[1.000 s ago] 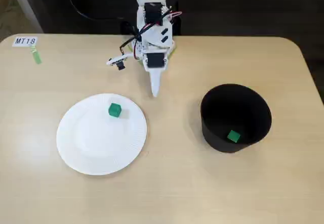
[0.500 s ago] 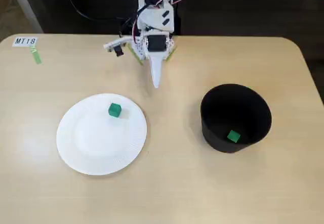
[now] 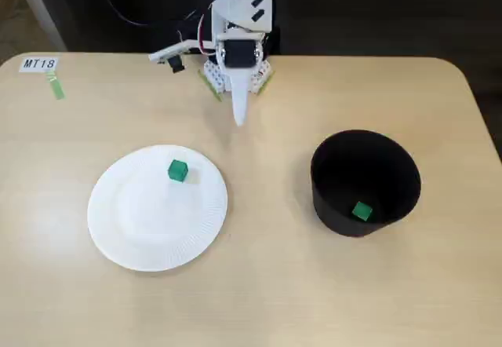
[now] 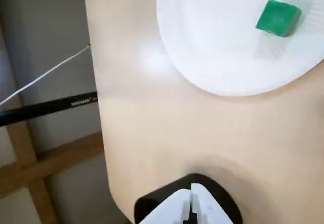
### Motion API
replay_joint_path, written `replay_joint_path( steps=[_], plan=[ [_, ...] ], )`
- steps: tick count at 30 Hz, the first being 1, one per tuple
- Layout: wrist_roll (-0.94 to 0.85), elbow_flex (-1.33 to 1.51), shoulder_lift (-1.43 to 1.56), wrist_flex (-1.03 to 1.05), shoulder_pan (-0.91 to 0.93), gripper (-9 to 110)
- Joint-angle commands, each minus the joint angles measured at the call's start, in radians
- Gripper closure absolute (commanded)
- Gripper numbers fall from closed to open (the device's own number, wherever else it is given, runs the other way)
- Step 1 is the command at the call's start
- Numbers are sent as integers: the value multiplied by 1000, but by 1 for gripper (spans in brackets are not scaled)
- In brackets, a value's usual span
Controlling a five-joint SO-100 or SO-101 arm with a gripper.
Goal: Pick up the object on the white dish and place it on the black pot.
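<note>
My gripper (image 3: pixel 239 119): jaws were pressed together with nothing between them; in the wrist view (image 4: pixel 191 203) the white tips met along a thin seam.
Position: I hung over bare table (image 3: pixel 259 300) near the far edge in the fixed view, tip pointing toward the near side.
Green cube (image 3: pixel 178 171): lay on the white plate (image 3: pixel 125 229), in its far part, well apart from my jaws, nearer and to the left in the fixed view. In the wrist view the cube (image 4: pixel 277 17) sat top right, on the plate (image 4: pixel 212 57).
Black pot (image 3: pixel 337 206): stood to the right of the plate, apart from it, also clear of my jaws.
Second cube (image 3: pixel 361 211): rested inside the pot on its floor, near the front wall.
Label (image 3: pixel 39 63): read "MT18", at the far left corner of the table.
</note>
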Motion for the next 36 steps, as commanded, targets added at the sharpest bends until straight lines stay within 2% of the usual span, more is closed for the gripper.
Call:
replay_joint_path(
  steps=[1, 10, 21, 28, 36],
  plan=[
    [18, -114, -51, 28, 35, 102],
    [32, -299, -299, 181, 120, 101],
    [156, -310, -423, 313, 305, 101],
    [74, -296, -462, 344, 436, 101],
    [-106, -242, -466, 322, 561, 101]
  ],
)
